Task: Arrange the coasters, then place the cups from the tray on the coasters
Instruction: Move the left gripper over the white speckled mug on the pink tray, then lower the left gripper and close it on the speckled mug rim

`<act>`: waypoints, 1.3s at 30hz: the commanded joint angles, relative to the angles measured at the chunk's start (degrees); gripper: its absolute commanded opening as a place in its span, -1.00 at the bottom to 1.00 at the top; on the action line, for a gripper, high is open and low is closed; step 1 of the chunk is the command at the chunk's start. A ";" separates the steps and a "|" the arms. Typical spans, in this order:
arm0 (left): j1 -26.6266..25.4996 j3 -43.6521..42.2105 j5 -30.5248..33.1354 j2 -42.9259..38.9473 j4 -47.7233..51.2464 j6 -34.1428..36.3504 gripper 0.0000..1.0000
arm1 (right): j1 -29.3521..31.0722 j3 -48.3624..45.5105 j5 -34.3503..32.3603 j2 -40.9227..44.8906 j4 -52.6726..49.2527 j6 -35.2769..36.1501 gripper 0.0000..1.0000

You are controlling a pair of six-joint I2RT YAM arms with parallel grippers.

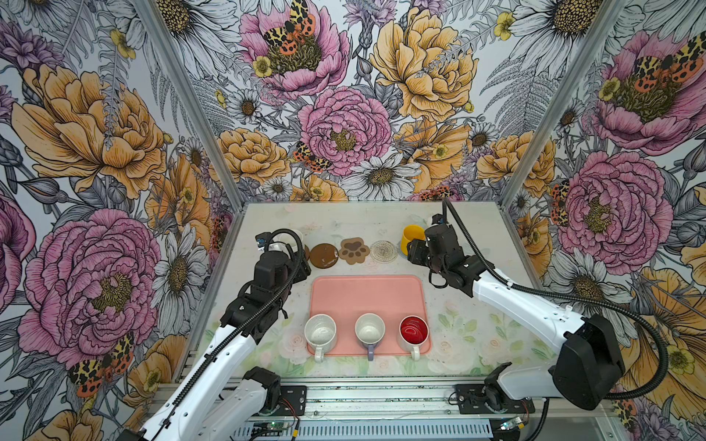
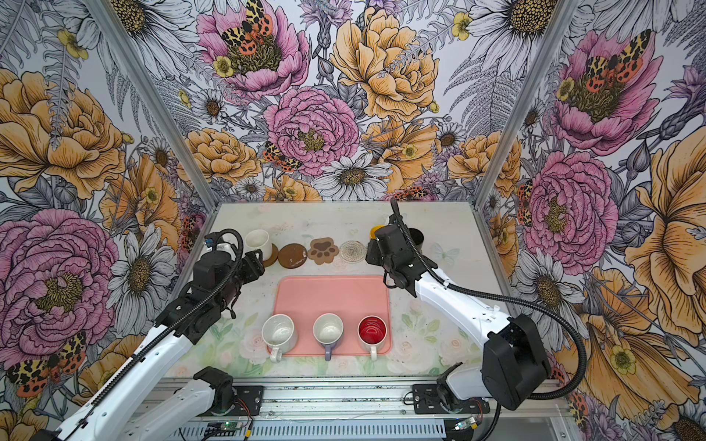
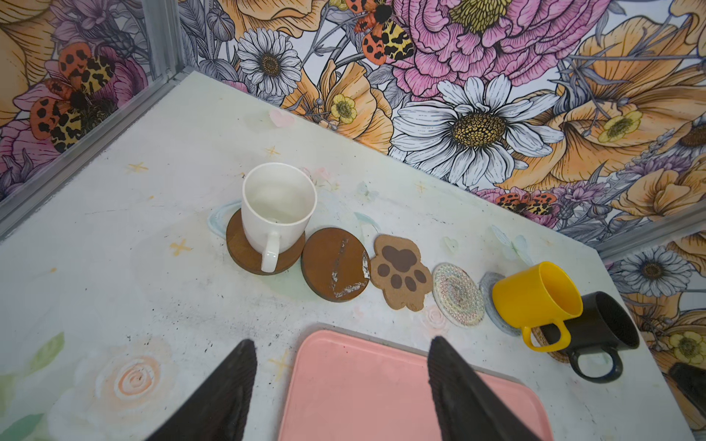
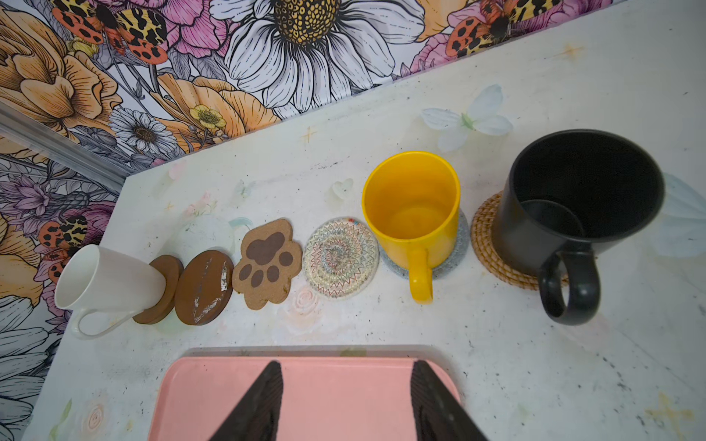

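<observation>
across the table (image 1: pixel 344 217), the salmon-pink tray (image 1: pixel 366 294) occupies the centre front. the left gripper (image 3: pixel 341 340) hovers at the tray's far left corner, jaws wide and holding nothing. the right gripper (image 4: pixel 346 362) hovers over the tray's far edge, jaws apart and empty. three cups stand along the tray's near edge: speckled white mug (image 1: pixel 320 332), lavender mug (image 1: pixel 370 330) and red-lined mug (image 1: pixel 413 330). beyond the tray, six coasters form one row. the white mug (image 3: pixel 277 206) stands on the first dark brown disc (image 3: pixel 237 244), the yellow mug (image 4: pixel 412 206) on the pale blue woven disc (image 4: pixel 454 259), the black mug (image 4: pixel 580 202) on the rattan disc (image 4: pixel 483 236). the second dark brown disc (image 3: pixel 334 263), paw coaster (image 3: pixel 401 271) and clear patterned disc (image 3: pixel 456 296) carry nothing.
</observation>
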State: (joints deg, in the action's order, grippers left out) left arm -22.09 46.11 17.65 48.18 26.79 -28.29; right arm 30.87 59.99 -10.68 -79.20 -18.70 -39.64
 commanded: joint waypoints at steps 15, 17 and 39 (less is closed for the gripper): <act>-13.75 4.41 -12.91 -7.97 18.80 -6.03 0.31 | -2.71 -1.89 2.58 0.80 3.12 -0.59 0.12; -15.27 5.03 -12.89 -7.55 20.94 -6.95 0.29 | -2.98 -2.06 2.87 0.68 3.22 -0.61 0.13; -34.34 0.16 -14.00 -10.50 37.28 -23.28 0.07 | -4.29 -2.68 4.96 -0.91 5.08 -0.87 0.13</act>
State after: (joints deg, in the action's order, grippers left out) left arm -54.68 47.68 4.56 38.65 60.84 -47.46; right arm 26.92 57.14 -6.63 -79.33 -15.14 -39.86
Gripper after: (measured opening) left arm 0.540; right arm 0.563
